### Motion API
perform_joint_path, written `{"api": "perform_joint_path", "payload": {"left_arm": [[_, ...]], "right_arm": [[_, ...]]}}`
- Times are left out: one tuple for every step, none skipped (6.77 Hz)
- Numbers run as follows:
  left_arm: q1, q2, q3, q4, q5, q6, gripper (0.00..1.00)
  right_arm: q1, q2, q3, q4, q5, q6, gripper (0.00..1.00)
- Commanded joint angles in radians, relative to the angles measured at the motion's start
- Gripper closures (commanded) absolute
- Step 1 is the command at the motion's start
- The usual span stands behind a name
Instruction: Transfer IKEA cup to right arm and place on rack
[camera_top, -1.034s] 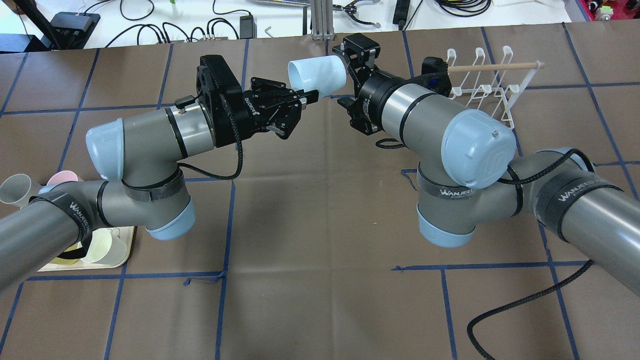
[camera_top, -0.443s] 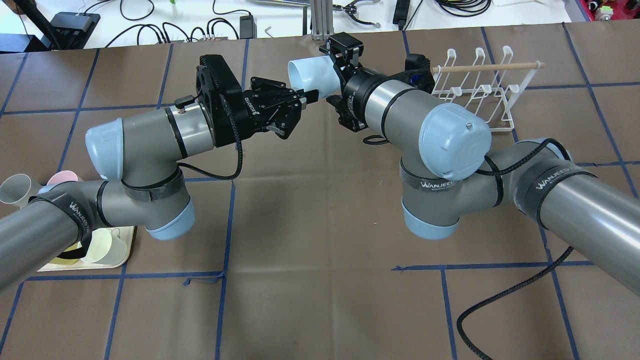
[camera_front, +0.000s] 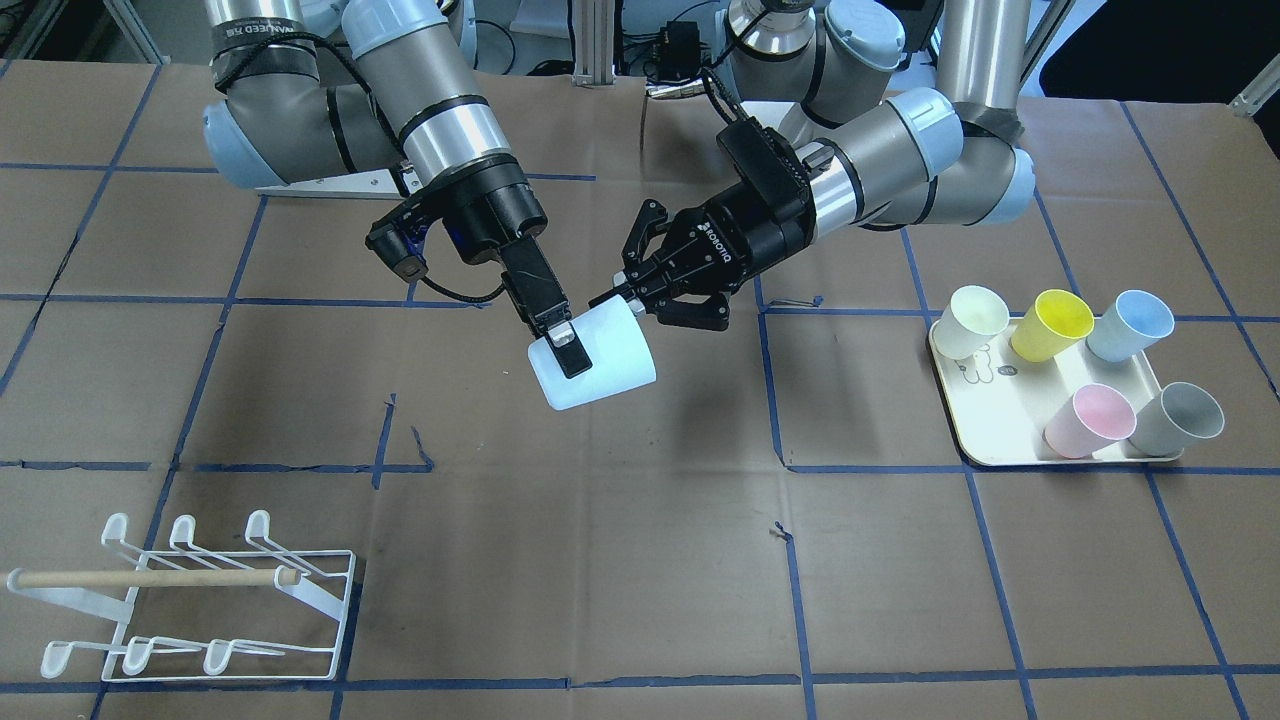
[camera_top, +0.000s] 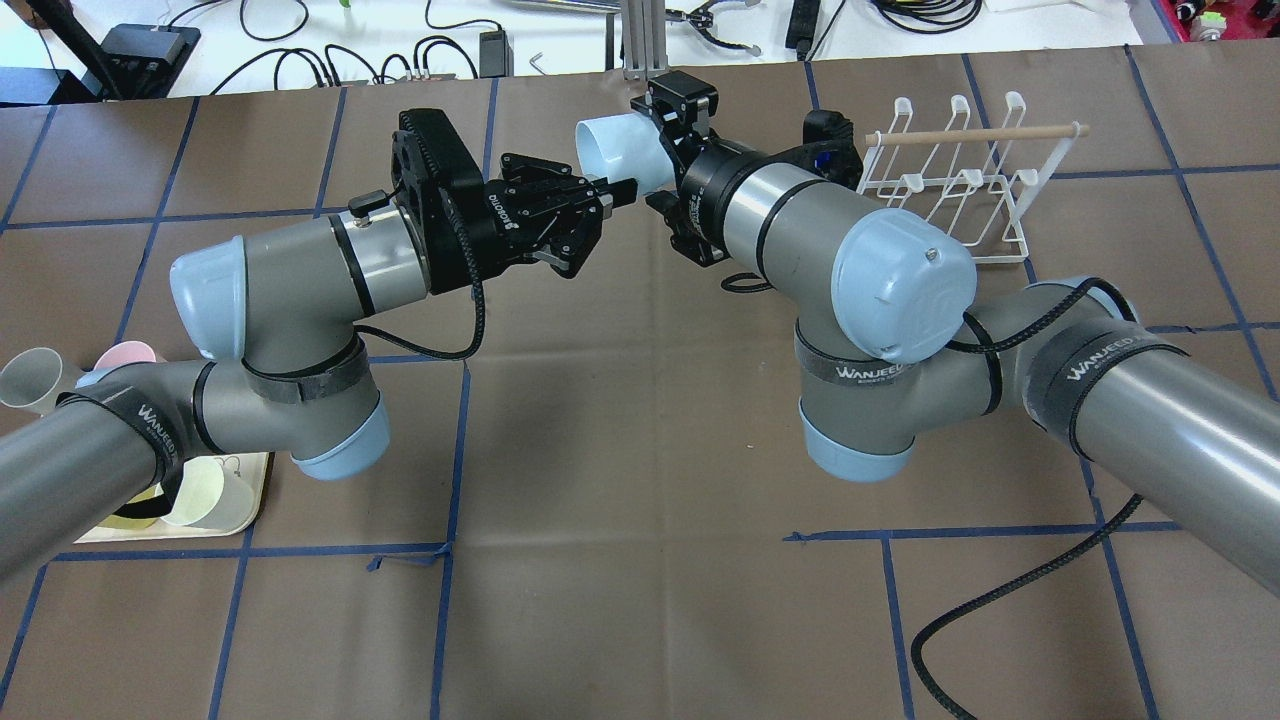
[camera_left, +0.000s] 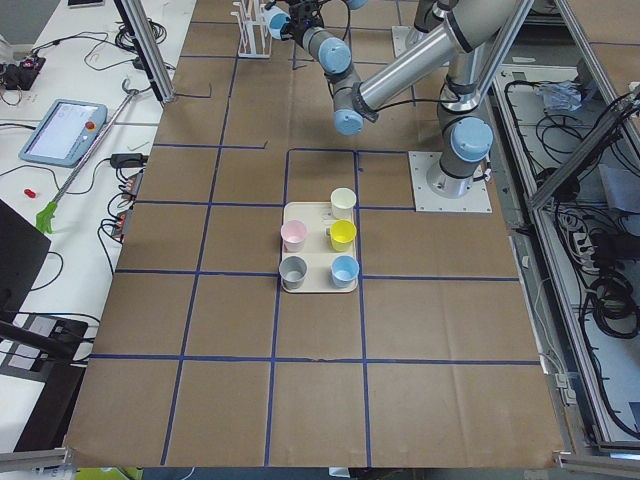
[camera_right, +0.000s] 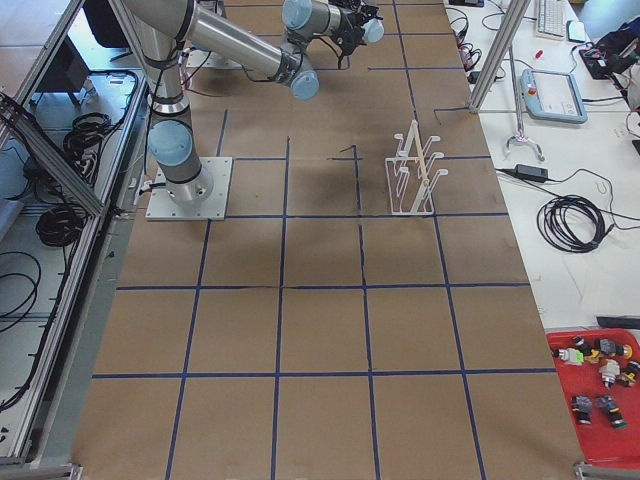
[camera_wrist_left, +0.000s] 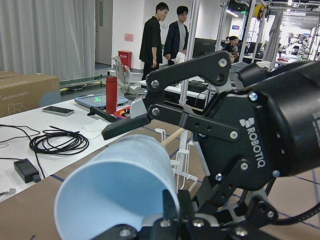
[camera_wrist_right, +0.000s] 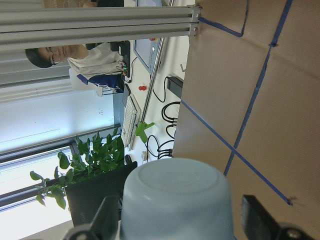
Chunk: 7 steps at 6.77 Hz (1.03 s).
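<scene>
The left hand (camera_front: 622, 298) is seen clamped on the rim of the IKEA cup (camera_front: 605, 365), one finger inside the mouth and one outside the wall. The right hand (camera_front: 568, 352) is set astride the cup's other end with its jaws apart: in the right wrist view the rounded base (camera_wrist_right: 175, 200) is framed between the two fingers (camera_wrist_right: 260, 216), and a gap is seen on the frame's right side, while on the left side contact cannot be told. In the front-facing view one black finger pad is laid across the side wall near the base.

The cup is shown as a plain, pale blue, smooth tumbler that narrows toward a rounded, closed base; no handle is seen. It is held on its side above the table (camera_front: 600, 560), at the centre of the front-facing frame, with its mouth turned to the left hand and its base to the right hand. In the overhead view it is found at upper centre, its open mouth facing the frame's left.

The rack (camera_top: 965, 185), white wire with hooked prongs and a wooden dowel (camera_front: 150, 578), is stood on the table at the lower left of the front-facing frame, well apart from the cup. A cream tray (camera_front: 1000, 440) is seen at the right, carrying cream, yellow, blue, pink and grey cups
</scene>
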Motion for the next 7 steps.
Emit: {"api": "perform_joint_path", "payload": {"left_arm": [[0.0,0.002,0.0,0.0,0.0,-0.001,0.96],[0.0,0.002,0.0,0.0,0.0,-0.001,0.94],[0.002,0.002,0.006,0.002,0.002,0.001,0.83],[0.002,0.003,0.006,0.006,0.003,0.002,0.67],[0.002,0.006,0.005,0.006,0.017,0.001,0.37],[0.002,0.008,0.006,0.006,0.018,-0.001,0.24],[0.002,0.008,0.005,0.006,0.02,-0.002,0.11]], "right_arm": [[0.0,0.0,0.0,0.0,0.001,-0.005,0.28],[0.0,0.0,0.0,0.0,0.003,-0.011,0.37],[0.0,0.0,0.0,0.0,0.003,-0.011,0.42],[0.0,0.0,0.0,0.0,0.006,-0.011,0.45],[0.0,-0.001,0.0,0.0,0.01,-0.011,0.48],[0.0,-0.003,-0.002,0.0,0.01,-0.011,0.5],[0.0,-0.001,-0.002,0.0,0.01,-0.011,0.5]]}}
